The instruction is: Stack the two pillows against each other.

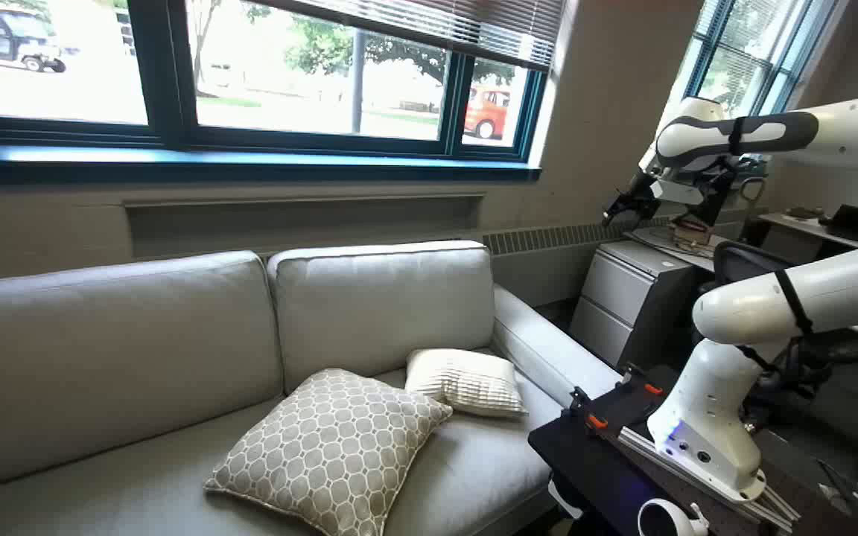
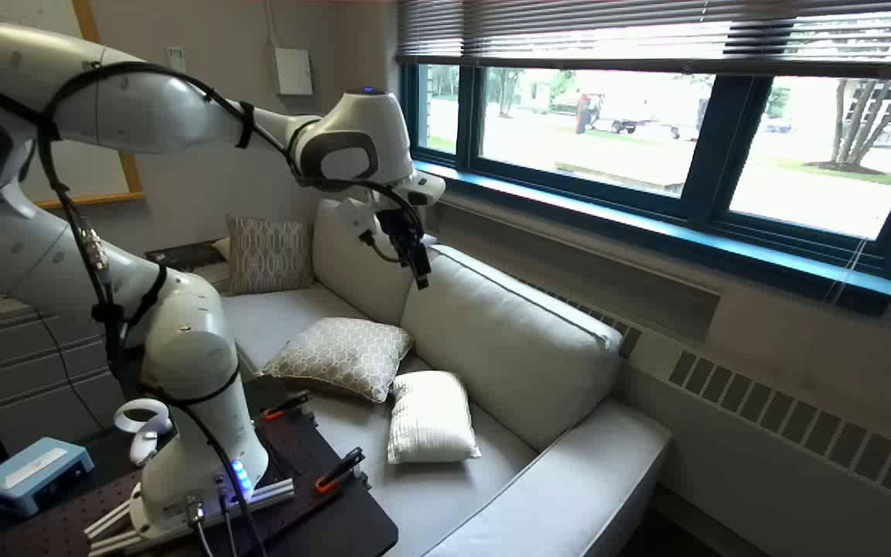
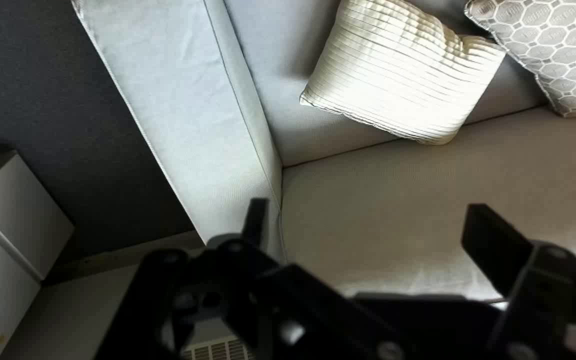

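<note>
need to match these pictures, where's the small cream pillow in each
In an exterior view: small cream pillow just right of centre, lower half.
In an exterior view: small cream pillow at lower centre.
Wrist view: small cream pillow at top, right of centre.
Shared landmark: lattice pillow beside it, left in both exterior views, right in wrist view.

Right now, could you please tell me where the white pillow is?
In an exterior view, the white pillow lies on the couch, right of the patterned pillow, near the armrest; in the wrist view, it shows at the top, right of centre.
</note>
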Motion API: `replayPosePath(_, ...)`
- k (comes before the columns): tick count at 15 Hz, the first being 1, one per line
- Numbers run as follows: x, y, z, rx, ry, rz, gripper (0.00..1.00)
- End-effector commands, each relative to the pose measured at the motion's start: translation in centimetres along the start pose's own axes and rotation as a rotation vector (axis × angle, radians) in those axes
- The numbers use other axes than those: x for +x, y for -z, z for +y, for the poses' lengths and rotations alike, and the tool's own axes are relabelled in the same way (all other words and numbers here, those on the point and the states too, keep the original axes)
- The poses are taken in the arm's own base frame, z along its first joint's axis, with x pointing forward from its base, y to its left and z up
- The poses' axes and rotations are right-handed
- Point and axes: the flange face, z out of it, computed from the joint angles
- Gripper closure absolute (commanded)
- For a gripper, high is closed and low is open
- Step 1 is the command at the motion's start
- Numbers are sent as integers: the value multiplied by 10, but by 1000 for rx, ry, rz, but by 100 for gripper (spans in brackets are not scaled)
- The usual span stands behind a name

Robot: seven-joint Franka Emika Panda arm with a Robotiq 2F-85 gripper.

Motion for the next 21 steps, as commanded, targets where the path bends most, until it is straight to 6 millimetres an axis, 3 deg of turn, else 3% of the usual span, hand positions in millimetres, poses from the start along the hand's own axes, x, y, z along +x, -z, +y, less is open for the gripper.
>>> replayPosePath(1, 0, 1, 0, 0, 0, -1, 0)
replayPosePath(12, 6, -3, 3, -6, -12, 5, 0)
replayPosePath(16, 62, -47, 8, -5, -37, 25, 0)
replayPosePath(21, 117, -122, -21, 66, -99, -3, 0)
